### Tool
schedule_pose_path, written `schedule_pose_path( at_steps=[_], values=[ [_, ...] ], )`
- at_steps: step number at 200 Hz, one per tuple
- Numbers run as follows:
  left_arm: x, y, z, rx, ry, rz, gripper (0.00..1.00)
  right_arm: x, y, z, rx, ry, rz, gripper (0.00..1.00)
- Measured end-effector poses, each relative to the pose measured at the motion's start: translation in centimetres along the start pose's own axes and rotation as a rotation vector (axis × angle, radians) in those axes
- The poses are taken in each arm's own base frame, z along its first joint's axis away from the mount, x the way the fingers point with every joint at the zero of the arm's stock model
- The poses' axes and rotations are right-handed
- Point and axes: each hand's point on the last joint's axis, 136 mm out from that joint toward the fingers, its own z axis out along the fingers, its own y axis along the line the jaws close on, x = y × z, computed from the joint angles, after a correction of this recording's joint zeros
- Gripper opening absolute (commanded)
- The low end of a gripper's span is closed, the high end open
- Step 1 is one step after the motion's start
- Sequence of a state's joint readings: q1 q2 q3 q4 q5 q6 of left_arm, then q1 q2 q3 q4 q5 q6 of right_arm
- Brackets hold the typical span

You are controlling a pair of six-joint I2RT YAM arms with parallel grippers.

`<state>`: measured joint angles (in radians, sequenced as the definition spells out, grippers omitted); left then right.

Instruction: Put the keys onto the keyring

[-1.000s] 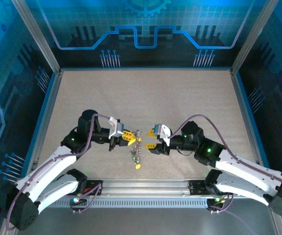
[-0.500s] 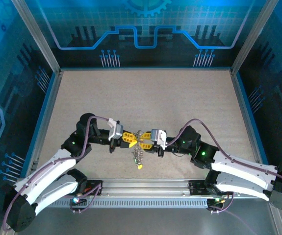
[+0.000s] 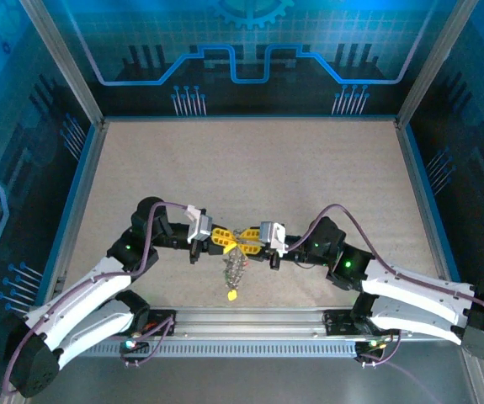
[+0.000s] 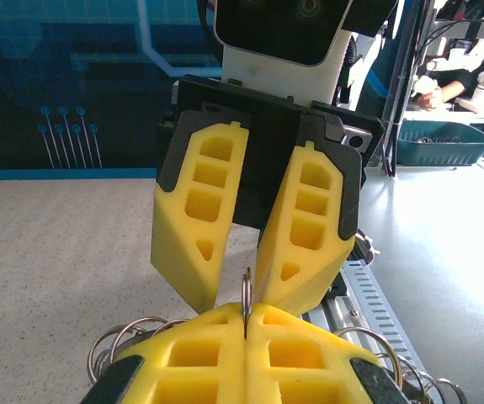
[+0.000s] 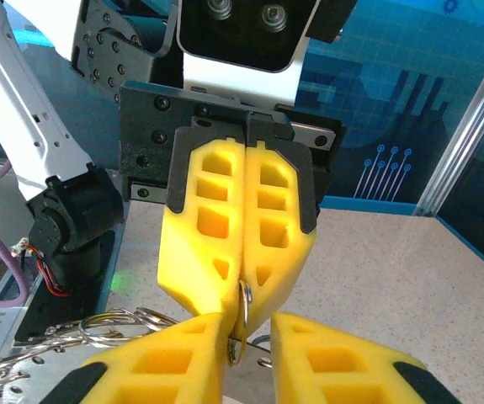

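- Keyring (image 4: 246,290): a thin bright wire ring, seen edge-on. It is held off the table (image 3: 250,168) between the two arms, roughly midway front to back and about midway across.
- Attached: a bunch of further rings (image 3: 236,268) hangs below it. A yellow-headed key (image 3: 232,295) sits at the bottom end; I cannot tell whether it touches the table. Other key colours are too small to make out.
- Left gripper (image 4: 246,324): fingers pressed together and clamped on the keyring's rim, with the ring standing upright out of the seam.
- Right gripper (image 5: 250,330): faces the left one tip to tip. Its fingers are apart and straddle the same ring, with no firm pinch to be seen.
- Handling, judged: light, stiff, hard and smooth, not fragile. It is likely to pivot or slip between the fingers, and the hanging bunch swings and pulls it downward.
- Where to hold, judged: on the bare arc of rim just beside the left fingers, flat sides against the pads. The grip should stay clear of the dangling bunch and leave the split end free for a key.
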<state>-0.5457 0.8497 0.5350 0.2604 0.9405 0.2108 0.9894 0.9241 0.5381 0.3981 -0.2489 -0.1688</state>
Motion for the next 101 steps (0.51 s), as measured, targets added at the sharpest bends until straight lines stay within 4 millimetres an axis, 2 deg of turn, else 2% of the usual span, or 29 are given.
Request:
schedule_pose_path(
  at_steps=[25,46,70,74,83,87,101],
  values=[
    [0.17,0.04,0.02,-0.003,-0.003,0.002,0.00,0.21,0.02,-0.02,0.002,0.001,0.007,0.18],
    [0.28,0.21,0.04,-0.012,-0.003,0.006,0.00,0.36,0.15,-0.04,0.000,-0.004,0.011,0.00],
    [0.20,0.26,0.07,-0.016,-0.006,0.014,0.00,0.30,0.22,-0.09,-0.002,-0.015,0.020,0.00],
    [0.20,0.27,0.08,-0.017,-0.006,0.014,0.06,0.30,0.22,-0.11,-0.002,-0.017,0.019,0.00],
    [0.20,0.25,0.11,-0.017,-0.006,0.015,0.30,0.33,0.26,-0.17,-0.001,-0.022,0.015,0.00],
    [0.17,0.23,0.13,-0.019,-0.006,0.021,0.38,0.30,0.26,-0.23,0.001,-0.026,0.011,0.00],
    [-0.05,0.14,0.09,-0.029,-0.009,0.031,0.50,0.69,0.48,-0.47,-0.001,-0.023,-0.007,0.00]
  ],
)
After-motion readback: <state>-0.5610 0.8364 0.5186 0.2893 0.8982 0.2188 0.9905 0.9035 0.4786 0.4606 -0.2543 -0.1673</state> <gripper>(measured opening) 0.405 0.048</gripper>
